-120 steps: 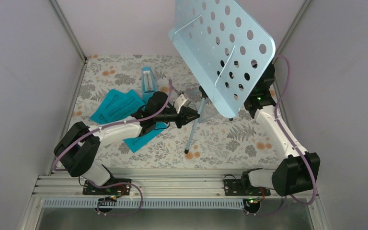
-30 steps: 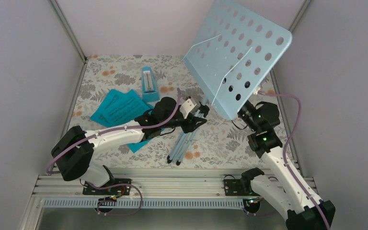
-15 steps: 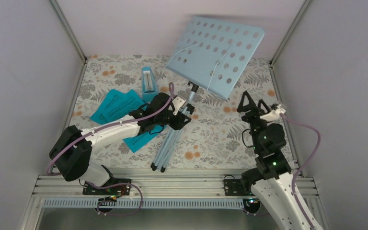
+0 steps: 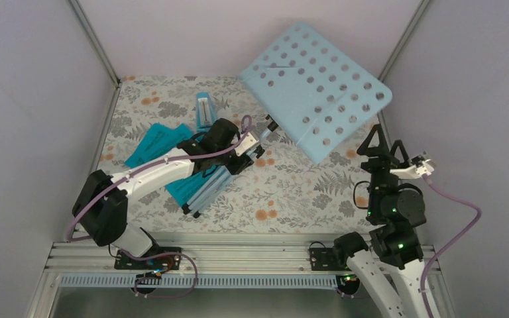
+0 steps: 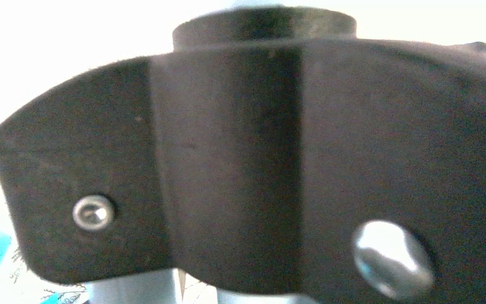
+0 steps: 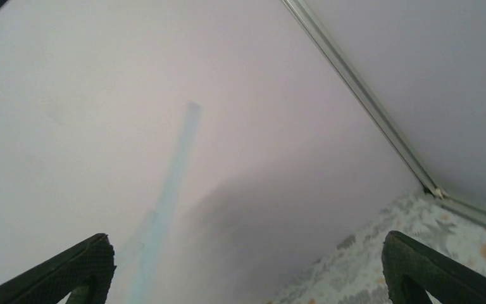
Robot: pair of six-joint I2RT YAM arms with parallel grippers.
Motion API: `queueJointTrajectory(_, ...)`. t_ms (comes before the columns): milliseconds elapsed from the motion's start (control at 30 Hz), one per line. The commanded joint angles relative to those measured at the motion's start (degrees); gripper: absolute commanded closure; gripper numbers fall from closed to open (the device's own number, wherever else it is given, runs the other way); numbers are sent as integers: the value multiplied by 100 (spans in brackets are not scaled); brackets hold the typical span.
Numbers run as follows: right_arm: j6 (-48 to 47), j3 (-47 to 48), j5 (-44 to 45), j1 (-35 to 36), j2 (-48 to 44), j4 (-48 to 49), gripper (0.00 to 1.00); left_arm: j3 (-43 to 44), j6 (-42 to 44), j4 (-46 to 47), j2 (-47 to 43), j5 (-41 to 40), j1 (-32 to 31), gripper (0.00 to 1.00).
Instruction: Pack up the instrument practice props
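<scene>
The light blue music stand lies tilted across the table in the top view. Its perforated desk point(image 4: 315, 99) is raised at the back right. Its folded legs point(image 4: 205, 189) point toward the near left, over teal sheet-music pages point(image 4: 154, 144). My left gripper point(image 4: 250, 144) is shut on the stand's shaft near the black hub point(image 5: 259, 158), which fills the left wrist view. The metronome point(image 4: 205, 111) stands behind my left wrist. My right gripper point(image 4: 386, 151) is open wide and empty, lifted off the table to the right of the desk. In the right wrist view the desk's edge point(image 6: 172, 190) is a blur above the open right gripper point(image 6: 247, 266).
The floral table cloth point(image 4: 291, 192) is enclosed by grey walls on the left, back and right. A metal corner post point(image 6: 367, 101) runs down the wall in the right wrist view. The arm bases sit on the aluminium rail point(image 4: 238, 255) at the near edge.
My right gripper opened fully, came away from the desk and drew back to the near right. My left gripper swung the stand, so its legs now lie to the left over the teal pages.
</scene>
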Motion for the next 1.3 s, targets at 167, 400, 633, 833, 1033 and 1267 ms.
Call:
queueJointTrajectory(167, -795, 1006, -816, 28, 628, -25, 0, 1021, 1309, 662, 450, -40, -78, 98)
queueJointTrajectory(400, -772, 989, -1027, 28, 660, 6, 0, 1584, 1826, 110, 1066, -457, -349, 98)
queueJointTrajectory(633, -689, 920, -1129, 28, 786, -69, 0, 2328, 2233, -523, 1851, -160, -500, 98)
queueJointTrajectory(833, -620, 865, -1134, 28, 806, -134, 0, 2976, 2392, -1290, 2527, 205, -562, 98)
queueJointTrajectory(1033, -525, 751, -1173, 28, 813, -100, 0, 3240, 2452, -1597, 2954, -12, -700, 96)
queueJointTrajectory(1267, -498, 680, -1154, 28, 824, -123, 0, 3427, 2503, -1839, 3410, -128, -966, 89)
